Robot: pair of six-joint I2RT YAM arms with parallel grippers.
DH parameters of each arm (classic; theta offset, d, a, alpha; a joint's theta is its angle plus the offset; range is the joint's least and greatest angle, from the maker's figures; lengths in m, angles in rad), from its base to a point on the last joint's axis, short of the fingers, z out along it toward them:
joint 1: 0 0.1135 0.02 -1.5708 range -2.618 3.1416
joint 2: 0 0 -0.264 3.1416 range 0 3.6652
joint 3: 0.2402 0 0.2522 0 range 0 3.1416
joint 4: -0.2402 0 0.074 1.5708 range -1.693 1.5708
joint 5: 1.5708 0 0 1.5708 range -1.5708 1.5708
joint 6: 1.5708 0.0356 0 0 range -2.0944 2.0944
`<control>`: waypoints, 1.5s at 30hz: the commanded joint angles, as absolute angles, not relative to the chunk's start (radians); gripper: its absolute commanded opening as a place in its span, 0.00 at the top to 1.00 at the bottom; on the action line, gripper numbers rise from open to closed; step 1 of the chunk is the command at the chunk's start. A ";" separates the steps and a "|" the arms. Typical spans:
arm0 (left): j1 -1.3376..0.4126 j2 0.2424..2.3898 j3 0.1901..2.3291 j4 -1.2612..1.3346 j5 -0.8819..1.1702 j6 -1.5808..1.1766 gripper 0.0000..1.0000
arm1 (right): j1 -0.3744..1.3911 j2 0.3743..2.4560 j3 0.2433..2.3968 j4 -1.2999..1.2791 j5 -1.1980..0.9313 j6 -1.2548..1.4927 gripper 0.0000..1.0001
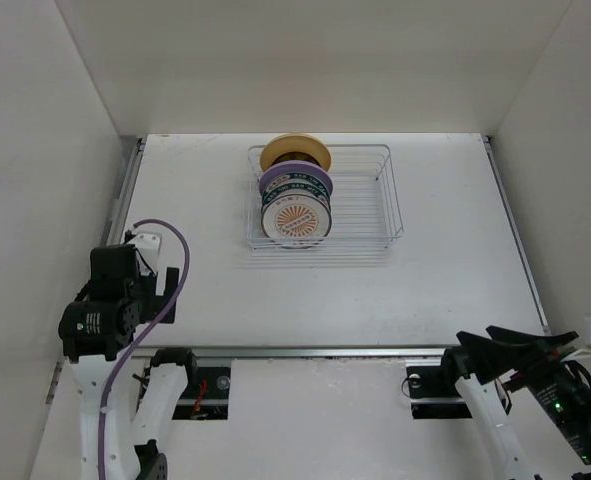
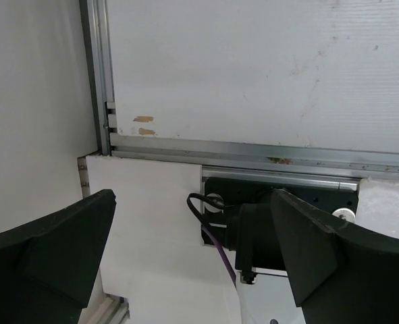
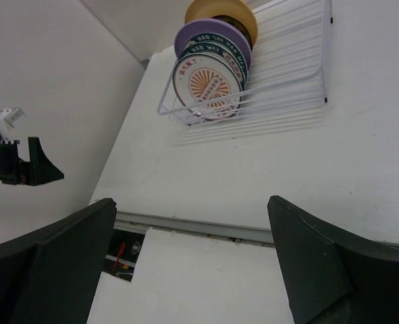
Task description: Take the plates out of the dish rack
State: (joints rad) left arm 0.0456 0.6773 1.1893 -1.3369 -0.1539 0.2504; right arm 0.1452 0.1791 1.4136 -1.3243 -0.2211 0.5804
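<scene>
White table (image 1: 425, 290) closed in by white walls (image 1: 45, 150).
The walls stand at the left, the back and the right of the table. A metal front rail (image 1: 325, 351) runs along the near edge, and a side rail (image 1: 125, 190) runs along the left edge. Close to the corner where the two meet, two small brown marks (image 2: 144, 119) sit on the surface, one just above the other. Below the front rail lies a white panel (image 1: 315, 420).

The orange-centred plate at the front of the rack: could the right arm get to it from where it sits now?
Probably yes. The right gripper is open and faces that plate across the table; it stands foremost in the dish rack, with only the wire wall before it.
</scene>
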 commanded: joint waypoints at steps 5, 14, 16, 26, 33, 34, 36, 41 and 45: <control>0.043 0.730 1.302 -1.312 -0.101 0.265 0.00 | 0.146 0.236 1.428 -1.367 -0.244 0.672 0.00; 0.043 0.909 1.396 -1.256 0.021 0.226 0.00 | 0.146 0.396 1.375 -1.220 -0.322 0.586 0.00; 0.043 0.954 1.396 -1.244 0.021 0.203 0.00 | 0.146 0.443 1.347 -1.145 -0.337 0.572 0.00; 0.043 1.130 1.502 -1.197 -0.069 0.183 0.00 | 0.146 0.897 1.397 -0.689 -0.474 0.505 0.00; 0.043 1.183 1.439 -1.141 -0.094 0.216 0.00 | 0.311 1.193 1.489 -0.689 -0.341 0.379 0.06; 0.043 1.195 1.439 -1.120 -0.094 0.225 0.00 | 0.366 1.224 1.489 -0.689 -0.315 0.367 0.09; 0.043 1.247 1.457 -1.120 -0.094 0.212 0.00 | 0.423 1.322 1.520 -0.689 -0.241 0.345 0.14; 0.043 1.360 1.528 -1.129 -0.035 0.193 0.00 | 0.555 1.480 1.594 -0.644 -0.097 0.229 0.40; 0.043 1.397 1.537 -1.104 -0.002 0.193 0.00 | 0.613 1.604 1.644 -0.609 -0.016 0.123 0.44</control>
State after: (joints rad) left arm 0.0456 1.4040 1.4902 -1.1164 -0.0456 0.2012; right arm 0.5900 1.5661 1.5745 -0.6914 -0.1226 0.2398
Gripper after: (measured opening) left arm 0.997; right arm 0.561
